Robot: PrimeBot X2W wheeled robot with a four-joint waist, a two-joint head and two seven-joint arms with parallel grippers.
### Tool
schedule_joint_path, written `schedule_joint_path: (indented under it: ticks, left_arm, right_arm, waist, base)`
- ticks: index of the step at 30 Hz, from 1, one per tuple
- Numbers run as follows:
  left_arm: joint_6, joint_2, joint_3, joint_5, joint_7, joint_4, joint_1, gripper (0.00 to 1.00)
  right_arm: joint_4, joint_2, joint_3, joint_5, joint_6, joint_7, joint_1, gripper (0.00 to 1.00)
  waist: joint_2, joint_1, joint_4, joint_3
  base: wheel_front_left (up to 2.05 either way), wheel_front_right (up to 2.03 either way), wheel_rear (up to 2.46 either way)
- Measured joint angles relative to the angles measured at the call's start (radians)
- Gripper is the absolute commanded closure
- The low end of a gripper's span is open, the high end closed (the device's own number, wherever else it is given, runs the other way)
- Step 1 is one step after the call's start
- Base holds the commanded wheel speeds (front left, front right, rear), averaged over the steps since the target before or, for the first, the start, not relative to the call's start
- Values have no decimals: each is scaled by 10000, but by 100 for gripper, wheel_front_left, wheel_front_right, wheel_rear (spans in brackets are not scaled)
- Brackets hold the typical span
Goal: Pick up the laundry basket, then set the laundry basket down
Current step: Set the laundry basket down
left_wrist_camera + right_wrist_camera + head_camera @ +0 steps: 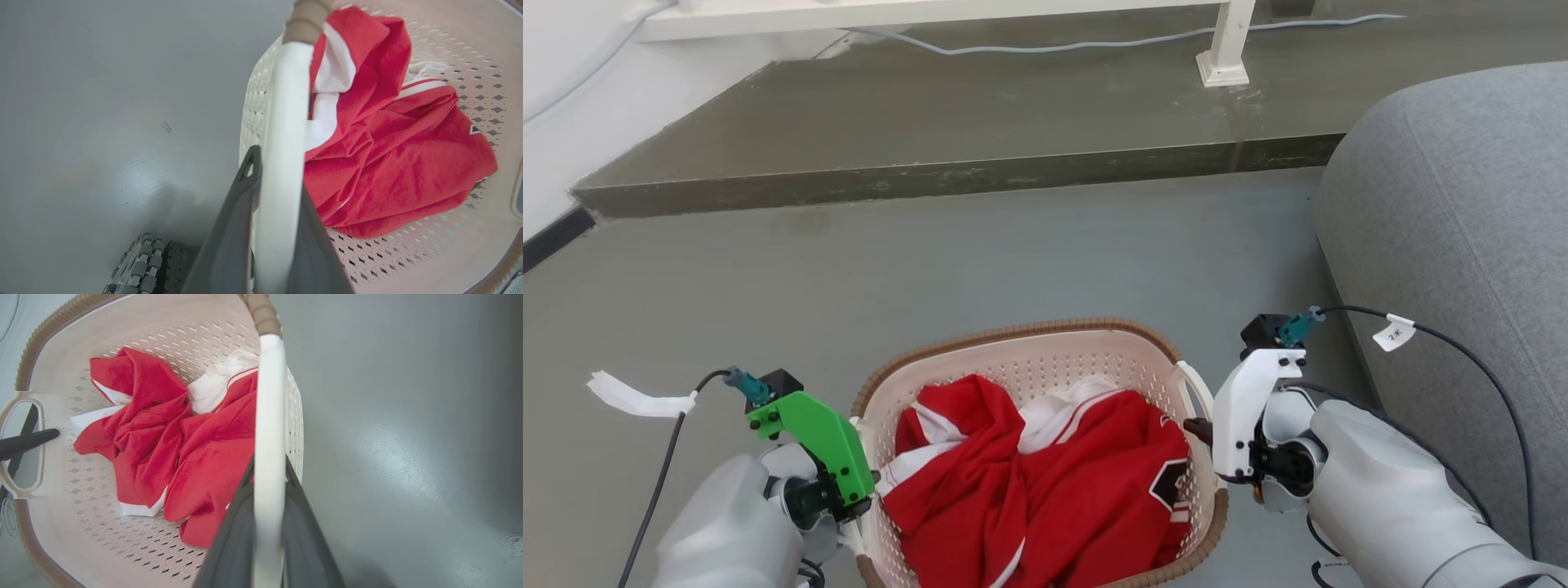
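The laundry basket [1013, 333], cream-white and perforated with a brown woven-look rim, sits low in the middle of the head view, between my arms. A crumpled red and white garment [1045, 474] lies inside it. My left gripper [870, 478] is shut on the basket's left white handle [286, 102], with a dark finger on each side of the bar [280, 171]. My right gripper [1196, 426] is shut the same way on the right handle [269, 396], fingers flanking it [269, 467]. Whether the basket's bottom touches the floor is hidden.
A grey sofa [1462, 204] rises close on the right. A raised concrete step [931, 175] crosses the far floor, with a white furniture leg [1225, 49] and a cable [1054, 45] on it. Bare grey floor [931, 261] lies ahead of the basket.
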Motion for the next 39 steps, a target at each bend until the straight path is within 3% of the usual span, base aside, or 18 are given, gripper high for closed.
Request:
schedule_joint_path:
  ticks: [18, 39]
  left_arm:
    - [-40, 69, -188, 391, -2103, -623, -420, 100]
    - [8, 42, -527, 1266, -4033, -748, -1339, 100]
  right_arm:
    - [-161, -178, 127, -570, 61, -2067, -748, 100]
    - [38, -213, 397, -1108, 77, -3392, -1755, 100]
  waist:
    - [0, 0, -68, 1304]
    - [0, 1, -211, 4206]
  base:
    - [0, 0, 0]
    - [0, 0, 0]
